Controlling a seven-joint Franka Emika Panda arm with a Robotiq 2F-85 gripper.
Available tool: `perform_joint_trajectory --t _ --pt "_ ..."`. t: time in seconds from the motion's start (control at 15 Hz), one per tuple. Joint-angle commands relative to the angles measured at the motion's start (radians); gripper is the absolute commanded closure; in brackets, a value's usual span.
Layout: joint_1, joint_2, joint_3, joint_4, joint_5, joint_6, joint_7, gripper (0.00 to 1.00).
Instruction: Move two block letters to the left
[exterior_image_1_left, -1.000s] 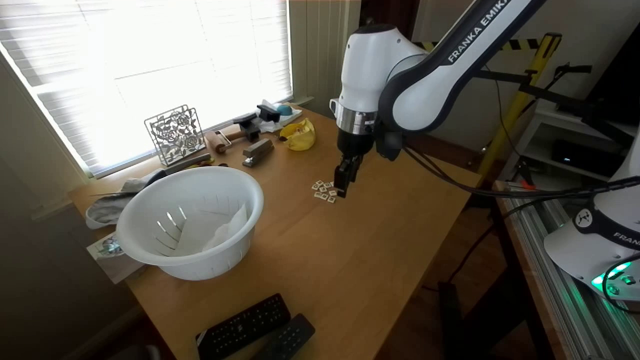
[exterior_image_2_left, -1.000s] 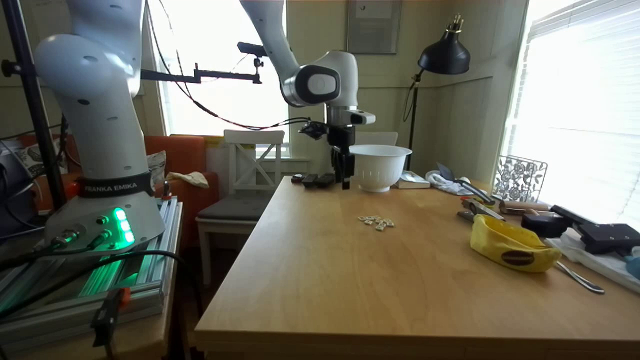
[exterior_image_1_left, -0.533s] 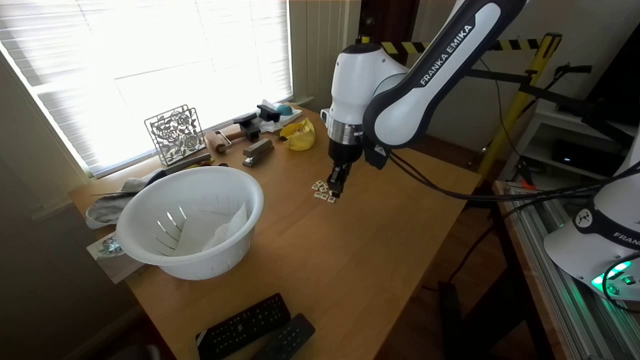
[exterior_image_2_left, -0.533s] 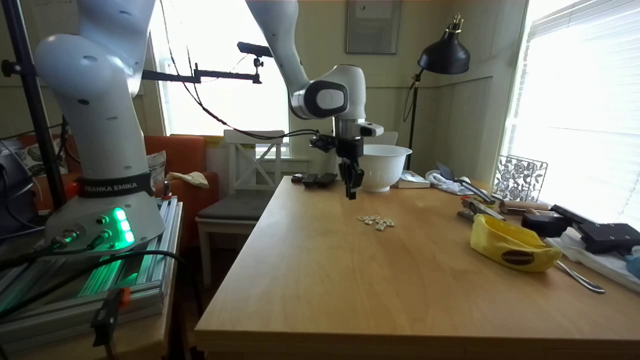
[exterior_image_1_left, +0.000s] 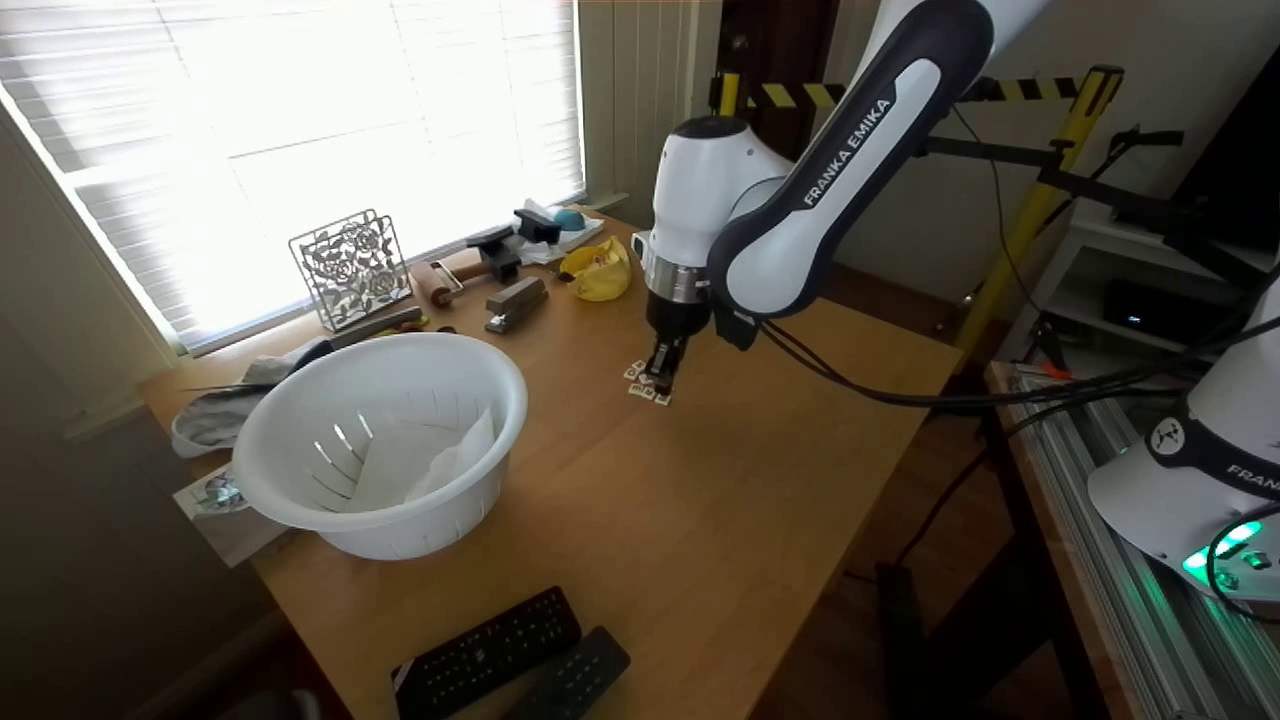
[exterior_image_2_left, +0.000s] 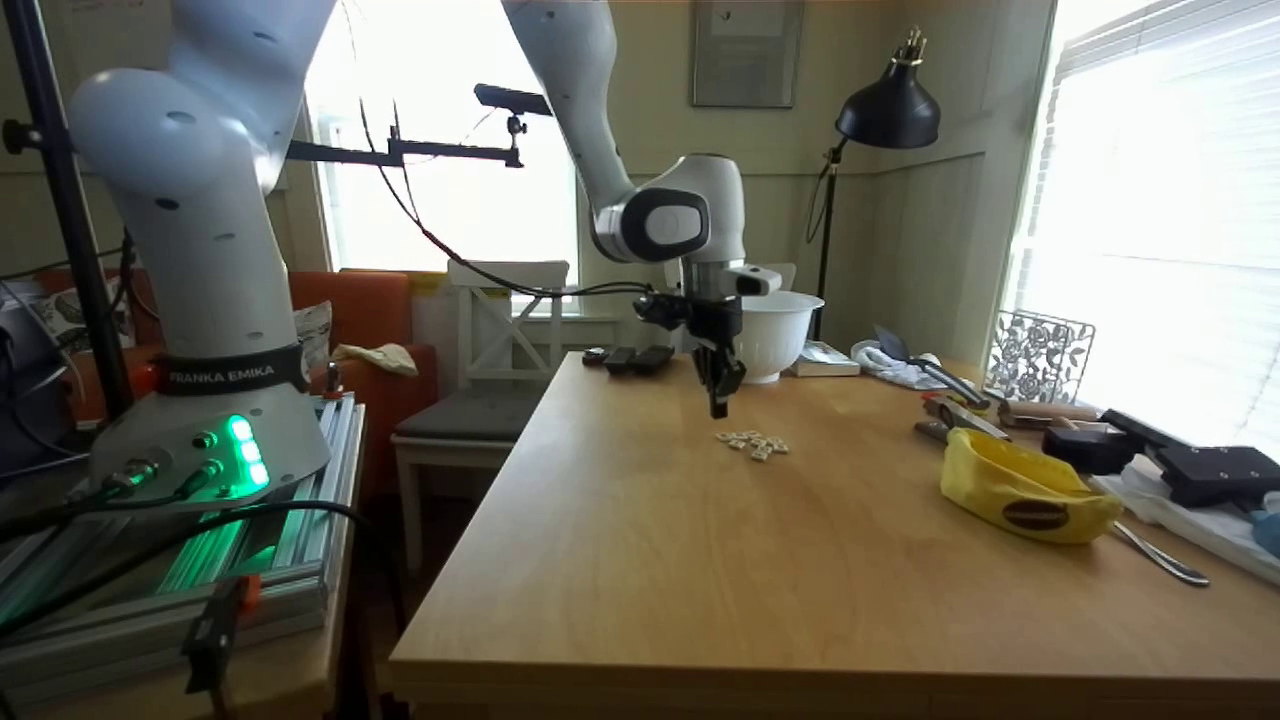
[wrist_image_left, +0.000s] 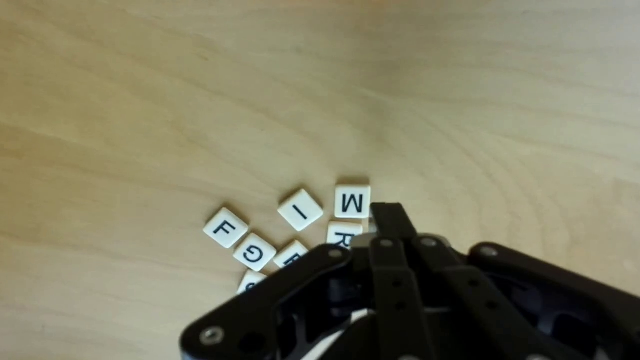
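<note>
Letter tiles (wrist_image_left: 301, 210): we count at least seven in the wrist view, flat off-white squares with black print, loose on the table (exterior_image_2_left: 800, 600); M, I, F, G, R legible, letters on two more partly covered.
Gripper (exterior_image_2_left: 719, 410): one, black, jaws pressed together, hanging over the tiles; M tile (wrist_image_left: 352, 201) just beside it at 9 o'clock in the wrist view.
Grain: pale wood, streaky, across the table.
Bowl (exterior_image_1_left: 425, 530): one, smooth, white, round, slits in the wall; we put it at 9 o'clock from the tiles in an exterior view, same reference below.
Remotes (exterior_image_1_left: 490, 650): two, black slabs, button rows, 7 o'clock.
Pouch (exterior_image_1_left: 605, 278): one, yellow, soft-looking, banana-shaped, 11 o'clock.
Stapler (exterior_image_1_left: 517, 303): one, long, boxy, 10 o'clock.
Napkin holder (exterior_image_1_left: 355, 270): one, metal, cut-out roses, 10 o'clock, farther out.
</note>
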Motion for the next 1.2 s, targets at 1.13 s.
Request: perform_joint_trajectory --t 1.13 --pt "-0.034 0.086 0.041 0.048 0.002 0.010 -0.121 1.00"
